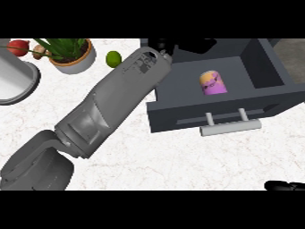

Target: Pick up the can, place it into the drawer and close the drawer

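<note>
— Where's the can [212, 83]?
— Lying inside the open drawer [181, 96], far right on the worktop [148, 152].
— And the hands?
— Left hand [194, 44] is beyond the drawer's far edge; can't tell its fingers. Right hand [293, 186] shows at the near right edge, fingers unclear.

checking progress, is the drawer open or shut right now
Open. The drawer is pulled out, its handle toward the viewer, and the can shows inside it.

Purple-and-yellow can [212, 83] lying, apparently tilted, inside open dark-grey drawer [181, 117].
</note>
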`<state>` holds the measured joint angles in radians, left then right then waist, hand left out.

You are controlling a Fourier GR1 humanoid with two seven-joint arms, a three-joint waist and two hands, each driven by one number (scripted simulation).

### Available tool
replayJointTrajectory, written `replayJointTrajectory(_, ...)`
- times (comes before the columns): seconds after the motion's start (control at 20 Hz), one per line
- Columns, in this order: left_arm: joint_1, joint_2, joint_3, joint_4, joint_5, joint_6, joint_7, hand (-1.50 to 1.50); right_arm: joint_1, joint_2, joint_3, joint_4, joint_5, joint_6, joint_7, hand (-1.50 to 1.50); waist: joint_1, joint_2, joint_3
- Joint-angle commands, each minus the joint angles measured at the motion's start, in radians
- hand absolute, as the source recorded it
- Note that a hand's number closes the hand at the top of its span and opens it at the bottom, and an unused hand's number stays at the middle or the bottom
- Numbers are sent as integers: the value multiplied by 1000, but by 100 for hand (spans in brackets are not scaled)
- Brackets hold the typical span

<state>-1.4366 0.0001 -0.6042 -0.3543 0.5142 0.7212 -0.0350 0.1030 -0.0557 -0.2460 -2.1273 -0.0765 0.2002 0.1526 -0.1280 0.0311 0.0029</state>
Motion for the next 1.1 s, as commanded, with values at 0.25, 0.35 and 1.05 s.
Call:
replayJointTrajectory(0.25, 19, 0, -9, 5, 54, 46, -49, -150, -26, -42, -20, -11, 28, 10, -29, -150, -5, 3, 0)
replayJointTrajectory(0.35, 14, 0, -7, -4, 70, 62, -44, -150, -30, -45, 18, -34, 120, -4, -53, -150, 0, 3, -1)
replayJointTrajectory(1.05, -3, 0, 25, -74, 192, 96, -98, -150, -98, -166, 138, -61, 502, -13, -120, -150, 51, -7, -2)
